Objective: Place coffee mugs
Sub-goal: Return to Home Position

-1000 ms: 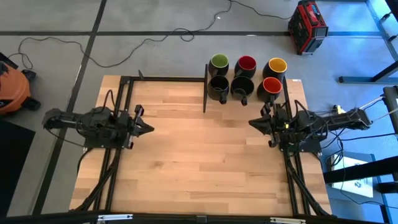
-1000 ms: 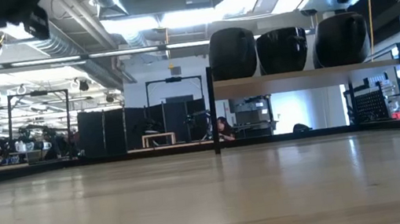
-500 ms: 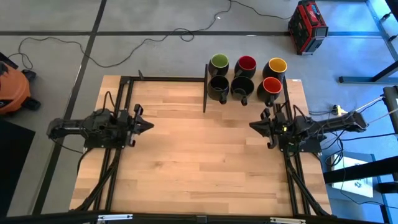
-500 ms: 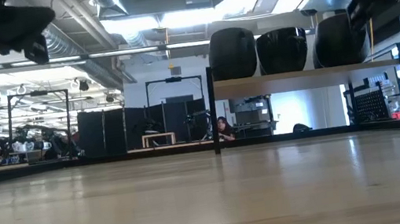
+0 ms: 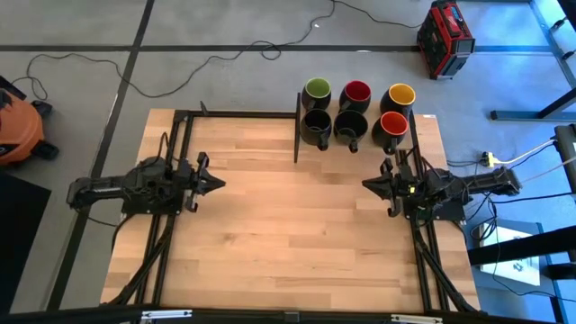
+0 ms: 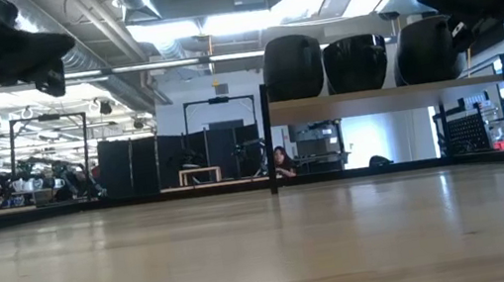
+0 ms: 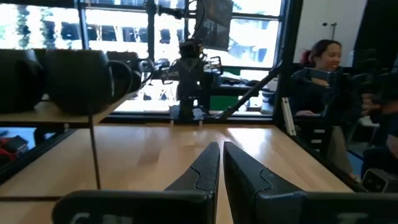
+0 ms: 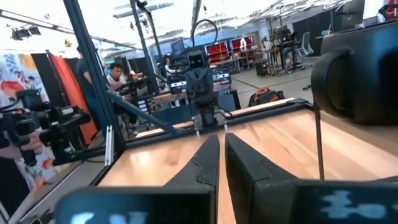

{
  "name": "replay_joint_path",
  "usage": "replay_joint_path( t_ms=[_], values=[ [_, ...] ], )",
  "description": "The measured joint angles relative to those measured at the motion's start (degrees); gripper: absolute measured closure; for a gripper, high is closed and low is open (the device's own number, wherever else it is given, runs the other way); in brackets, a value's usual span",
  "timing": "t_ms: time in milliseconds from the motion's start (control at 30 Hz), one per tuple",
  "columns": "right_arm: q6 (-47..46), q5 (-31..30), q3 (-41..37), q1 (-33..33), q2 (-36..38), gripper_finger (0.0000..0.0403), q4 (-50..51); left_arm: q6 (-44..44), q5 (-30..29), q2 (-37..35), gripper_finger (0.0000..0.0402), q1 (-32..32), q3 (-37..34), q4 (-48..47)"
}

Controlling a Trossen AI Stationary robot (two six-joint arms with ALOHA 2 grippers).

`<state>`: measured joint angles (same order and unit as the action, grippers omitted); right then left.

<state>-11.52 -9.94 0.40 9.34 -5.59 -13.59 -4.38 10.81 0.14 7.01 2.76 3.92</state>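
Observation:
Six dark mugs stand upright on their bases in two rows on a raised shelf at the table's far right. The far row is the green-lined mug (image 5: 317, 89), a red-lined mug (image 5: 357, 91) and the yellow-lined mug (image 5: 400, 94). The near row is two black-lined mugs (image 5: 316, 123) (image 5: 350, 124) and a second red-lined mug (image 5: 392, 123). Three of these mugs (image 6: 356, 62) show in the low view. My left gripper (image 5: 219, 184) (image 7: 221, 167) hovers shut over the table's left side. My right gripper (image 5: 364, 184) (image 8: 221, 155) hovers shut on the right, just near of the shelf. Both point inward at each other.
The shelf (image 6: 385, 93) stands on a black frame with an upright post (image 5: 297, 135) at its left end. A black rail (image 5: 238, 113) runs along the far edge. Bare wood (image 5: 288, 225) lies between the grippers. People (image 7: 320, 74) (image 8: 115, 78) are beyond the table's sides.
Both grippers have come down lower over the table, showing more fully at the top corners of the low view. Both stay shut. The mugs have not moved.

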Motion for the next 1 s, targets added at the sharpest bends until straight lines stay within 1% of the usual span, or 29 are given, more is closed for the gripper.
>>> replay_joint_path(
  t_ms=[133,233,367,467,533,600,667,1000],
  values=[
    [0.1,0.5,0.0,0.0,5.7,0.0388,7.0,0.0,0.0,0.0,0.0386,1.4,-0.7,-0.3],
    [0.0,0.3,0.0,0.0,5.4,0.0388,9.0,-1.5,0.0,0.0,0.0386,1.9,-2.3,0.6],
    [-0.6,-1.8,0.0,0.0,5.4,0.0388,10.1,-2.6,-1.1,0.0,0.0386,2.0,-2.3,0.7],
    [-0.4,-2.5,0.0,0.0,5.5,0.0388,10.3,-2.7,-4.2,0.0,0.0386,2.0,-2.3,2.1],
    [0.3,-2.5,0.0,0.0,5.5,0.0388,10.4,-4.2,-6.2,0.0,0.0386,2.0,-2.3,1.2],
    [0.9,-2.4,0.0,0.0,5.4,0.0388,10.5,-5.9,-6.8,0.0,0.0386,2.0,-2.3,-1.8],
    [0.9,-2.0,0.0,0.0,5.4,0.0388,10.5,-5.7,-7.5,0.0,0.0386,2.0,-2.3,-2.5],
    [0.9,-2.0,0.0,0.0,5.4,0.0388,10.5,-5.6,-7.8,0.0,0.0386,2.0,-2.3,-2.7]
  ],
)
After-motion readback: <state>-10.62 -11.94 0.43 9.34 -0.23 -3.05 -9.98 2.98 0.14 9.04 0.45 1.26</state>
